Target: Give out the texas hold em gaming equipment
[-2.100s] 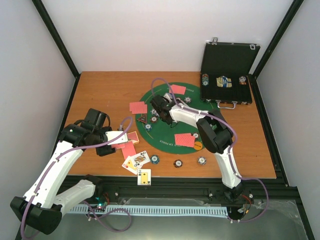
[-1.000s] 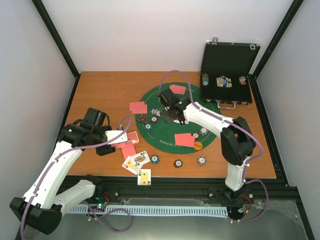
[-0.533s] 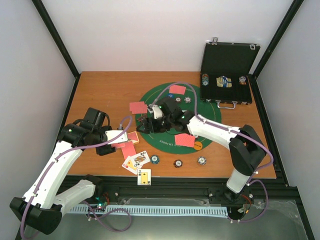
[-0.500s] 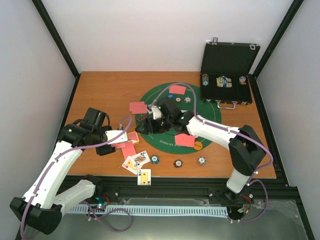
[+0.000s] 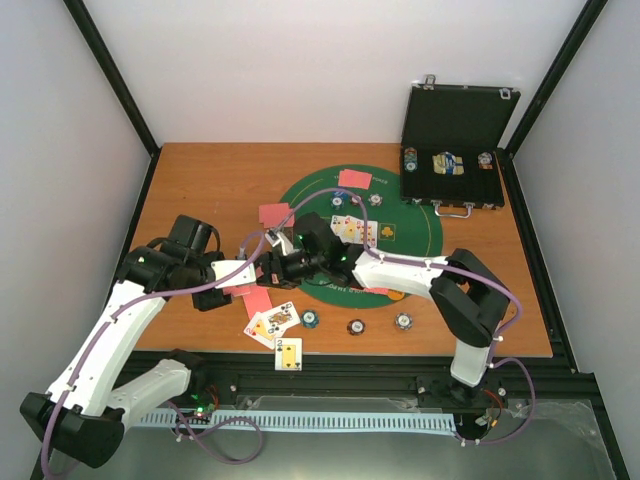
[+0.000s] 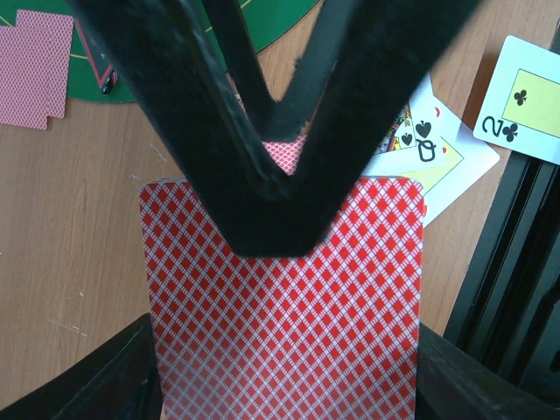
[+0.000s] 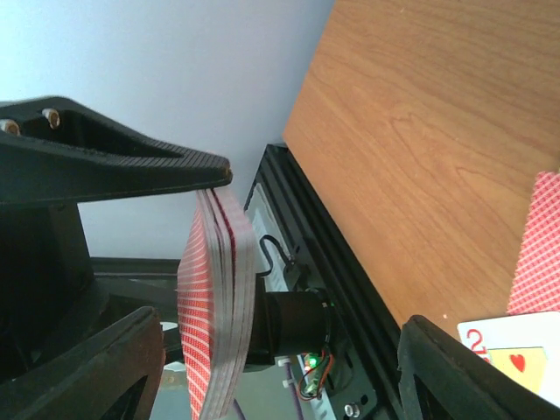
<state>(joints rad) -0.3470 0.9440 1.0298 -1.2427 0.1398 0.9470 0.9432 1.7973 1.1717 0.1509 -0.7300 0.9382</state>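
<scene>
Left gripper [image 6: 274, 219]: clamped on card deck [image 6: 289, 332].
Right gripper [image 5: 275, 266]: spread wide, empty.
Handling: likely light, slick, bendy; pinch one edge.

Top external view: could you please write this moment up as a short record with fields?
left gripper: shut on the deck of red-backed cards
right gripper: open, at the deck
face-up cards: two of clubs, queen of spades, near the front edge
chips: three in a row before the green mat
case: open, back right
</scene>
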